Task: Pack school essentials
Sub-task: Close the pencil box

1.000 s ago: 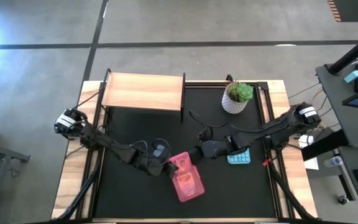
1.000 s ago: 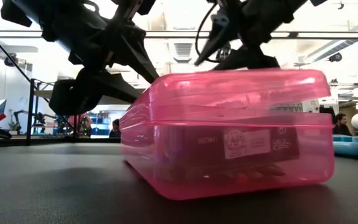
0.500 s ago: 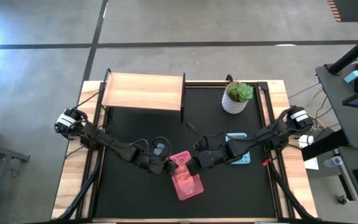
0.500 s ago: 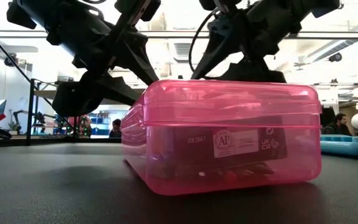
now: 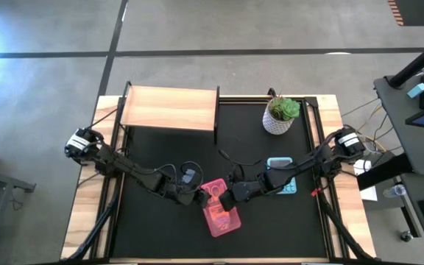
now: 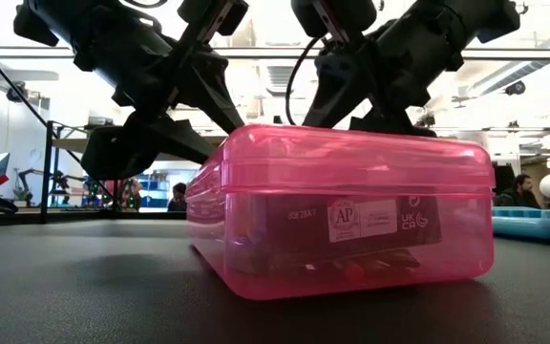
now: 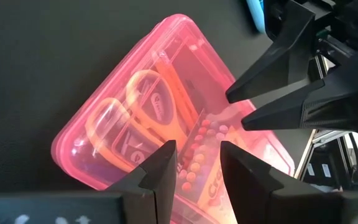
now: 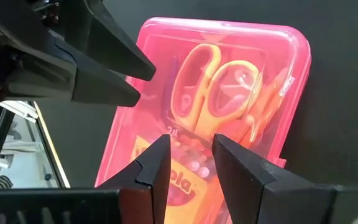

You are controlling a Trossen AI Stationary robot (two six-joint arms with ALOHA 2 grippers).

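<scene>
Near the mat's (image 5: pixel 160 235) front centre sits the pink case (image 5: pixel 221 213), lid down, with scissors (image 8: pixel 219 90), crayon box (image 8: pixel 179 177) and pencils (image 8: pixel 267 102) visible through it. Both grippers bear on the lid from above: left gripper (image 5: pixel 197 197) at the case's left rear corner, right gripper (image 5: pixel 228 200) over the lid's middle. Each has its fingers slightly parted with nothing between them (pressing, not grasping, as I read it). Likely purpose: one pins the case so it cannot skid while the other pushes the lid down to latch. Packing looks essentially complete. Blue tray (image 5: pixel 284 185) lies just right of the case, under the right arm; plant (image 5: pixel 281 115) and wooden shelf (image 5: pixel 170 107) stand well apart at the rear. Open mat ahead of and left of the case.
</scene>
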